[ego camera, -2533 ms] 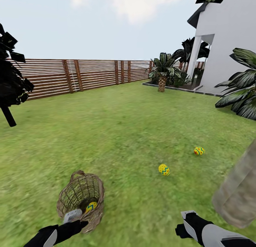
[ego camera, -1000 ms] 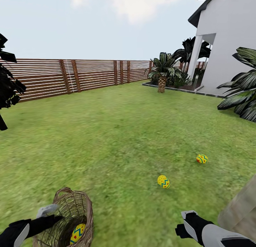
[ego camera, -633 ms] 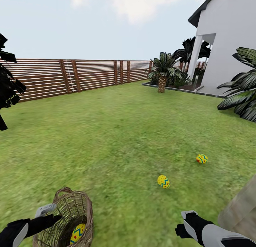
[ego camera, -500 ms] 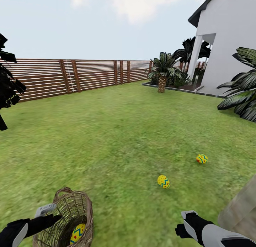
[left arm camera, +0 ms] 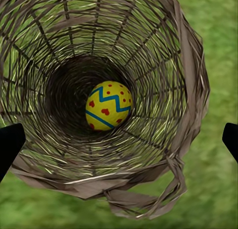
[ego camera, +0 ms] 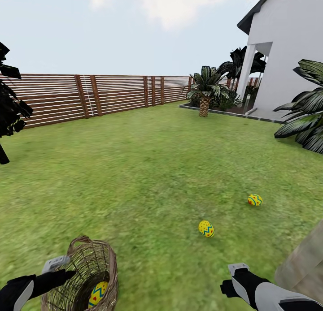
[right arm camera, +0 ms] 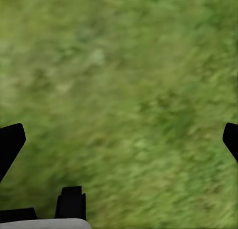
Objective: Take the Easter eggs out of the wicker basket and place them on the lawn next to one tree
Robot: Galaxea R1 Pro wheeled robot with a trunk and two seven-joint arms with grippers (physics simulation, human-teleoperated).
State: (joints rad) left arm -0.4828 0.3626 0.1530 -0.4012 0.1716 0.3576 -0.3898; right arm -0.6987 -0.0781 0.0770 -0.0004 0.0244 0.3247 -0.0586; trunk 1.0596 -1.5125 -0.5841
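Brown open-weave wicker basket [ego camera: 92, 275] stands upright on the lawn [ego camera: 148, 167] at the head view's lower left, mouth facing up; one Easter egg [left arm camera: 108, 105] sits deep at its bottom, yellow with blue zigzag and red marks, also seen in the head view [ego camera: 98, 293]; two more eggs lie out on the grass, a near one [ego camera: 206, 228] and a far one [ego camera: 255, 200], well apart from the basket and near the grey-brown tree trunk [ego camera: 305, 266] at lower right; so two out, one left in, by my read.

Left gripper [left arm camera: 119, 140] spread wide, fingertips at both edges of its wrist view, aimed straight down the basket mouth, nothing between them; in the head view it sits at the basket rim [ego camera: 58, 268]. Right gripper [right arm camera: 119, 140] also spread, holding nothing, hovering over bare grass; seen low right in the head view [ego camera: 237, 275].

Handling guess: the egg looks hard, smooth and rounded, likely light and apt to slip or roll out of a pinch; best taken across its widest middle, fingers on opposite sides, not near the pointed ends. Basket looks light and stiff but unanchored; pushing in could shove or tip it; the narrow woven wall leaves little room for spread fingers, so go in centred. Fence [ego camera: 89, 96], white house [ego camera: 287, 55] and palm-like plants [ego camera: 206, 89] far behind.
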